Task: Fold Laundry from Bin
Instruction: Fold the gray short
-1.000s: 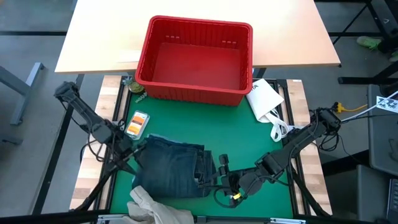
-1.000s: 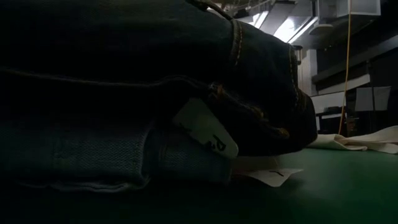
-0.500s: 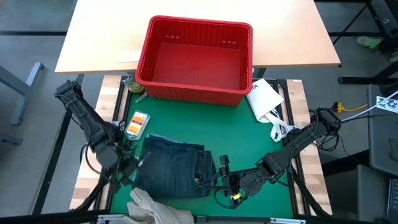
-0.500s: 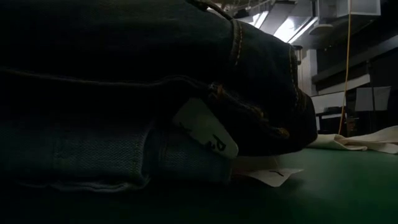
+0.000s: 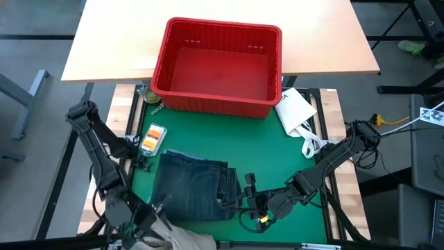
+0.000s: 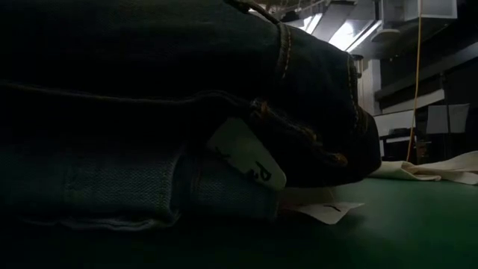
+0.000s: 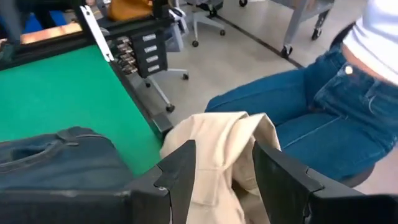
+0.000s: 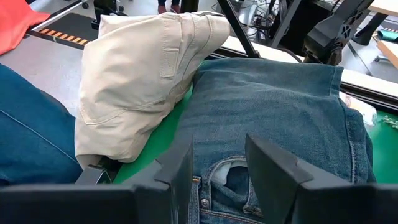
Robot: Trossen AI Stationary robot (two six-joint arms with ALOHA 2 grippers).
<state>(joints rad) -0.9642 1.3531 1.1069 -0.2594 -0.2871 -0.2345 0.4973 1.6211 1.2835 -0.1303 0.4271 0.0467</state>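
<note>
- Jeans (image 5: 191, 186) lie folded on the green mat (image 5: 277, 149), just ahead of your right gripper (image 5: 244, 191), whose fingers stand apart over the waistband edge and hold nothing; you likely parked it there to pin or square the fold.
- Your left gripper (image 7: 217, 171) hangs at the near left corner of the table, fingers apart and empty, with the khaki trousers (image 7: 224, 155) directly in front of it and partly between the fingers.
- You can see why the khaki sits where it does: it is bunched at the table's near edge (image 5: 173, 236), draping off the mat beside the jeans, so your left claw has to reach down and outward to get at it.
- Behind the khaki from your left claw, a person in blue jeans (image 7: 311, 118) sits close to the table edge; mind that when you close.
- Far ahead of both claws the bin (image 5: 218, 66) stands with its floor bare, which suggests you have nothing left to draw from it.
- Between the bin and your right arm lies a white packet (image 5: 297, 111); leave it.
- Next, you probably want the khaki gripped and pulled onto the mat.
</note>
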